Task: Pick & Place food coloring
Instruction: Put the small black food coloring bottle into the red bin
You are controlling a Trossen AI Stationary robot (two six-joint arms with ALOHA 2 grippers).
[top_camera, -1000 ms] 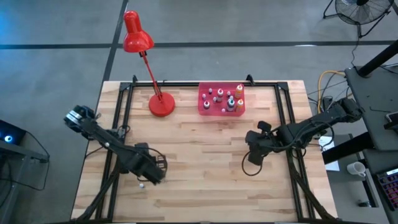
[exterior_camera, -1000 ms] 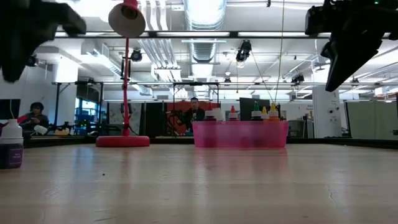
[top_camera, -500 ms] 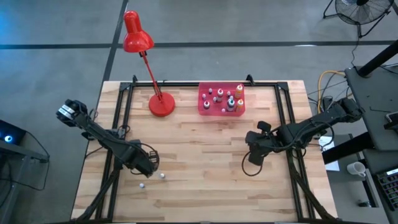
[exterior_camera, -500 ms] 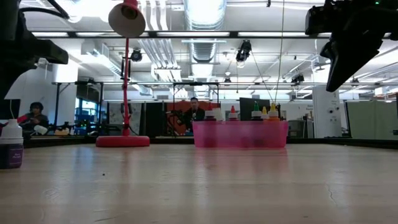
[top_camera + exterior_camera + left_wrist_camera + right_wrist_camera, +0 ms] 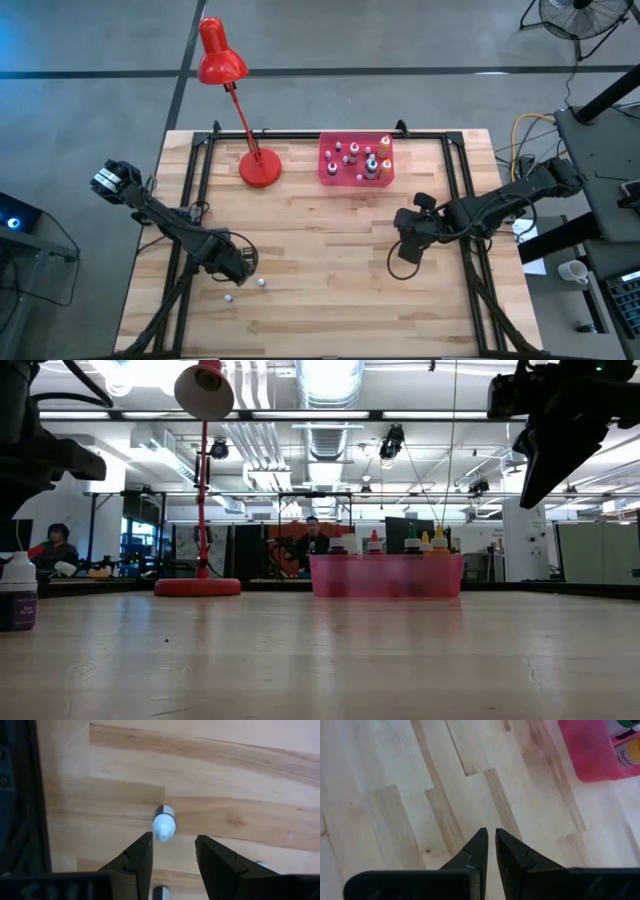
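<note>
Left pincer (image 5: pixel 172 851) hovers part-open and empty over a white-capped bottle (image 5: pixel 163 822) on the table (image 5: pixel 330 270)'s near-left; right pincer (image 5: pixel 489 845) waits closed, empty.

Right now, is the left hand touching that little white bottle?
Apart. The left wrist view shows the left hand open above the little white bottle, bare wood between them.

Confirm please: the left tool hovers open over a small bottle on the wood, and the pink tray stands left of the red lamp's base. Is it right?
Not quite. In the high view the pink tray stands right of the lamp base, not left. The rest holds: in the left wrist view the left tool is open over a small bottle on the wood.
</note>
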